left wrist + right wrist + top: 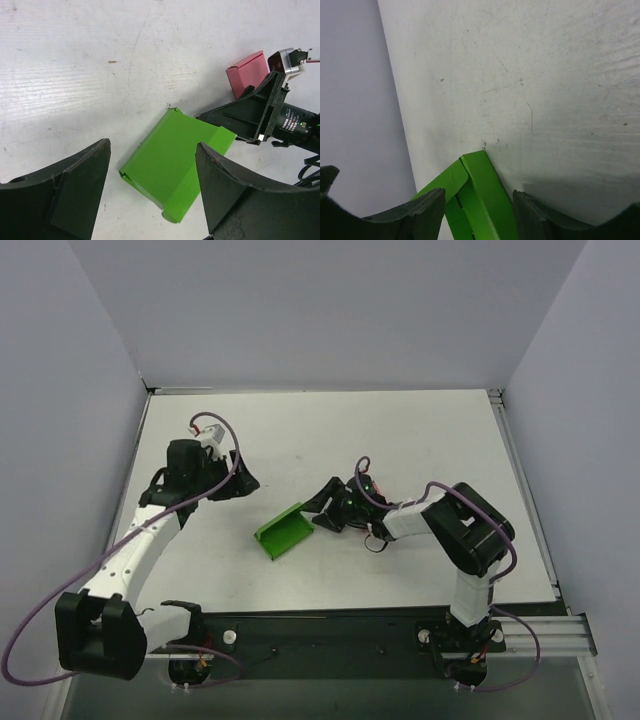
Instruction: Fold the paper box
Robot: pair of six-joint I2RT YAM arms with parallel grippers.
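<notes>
The paper box (283,533) is a bright green card piece lying partly folded on the white table, left of centre. In the left wrist view the paper box (175,165) lies flat below my left gripper (152,146), which hovers open above and apart from it. In the top view my left gripper (248,483) sits up and left of the box. My right gripper (322,512) is low at the box's right end. In the right wrist view the paper box (477,195) has a raised wall and a rounded flap between the open fingers of my right gripper (479,194).
A flat pink box (247,75) lies beyond the right gripper (250,115). Grey walls (90,390) enclose the table on three sides. A metal rail (540,640) runs along the near edge by the arm bases.
</notes>
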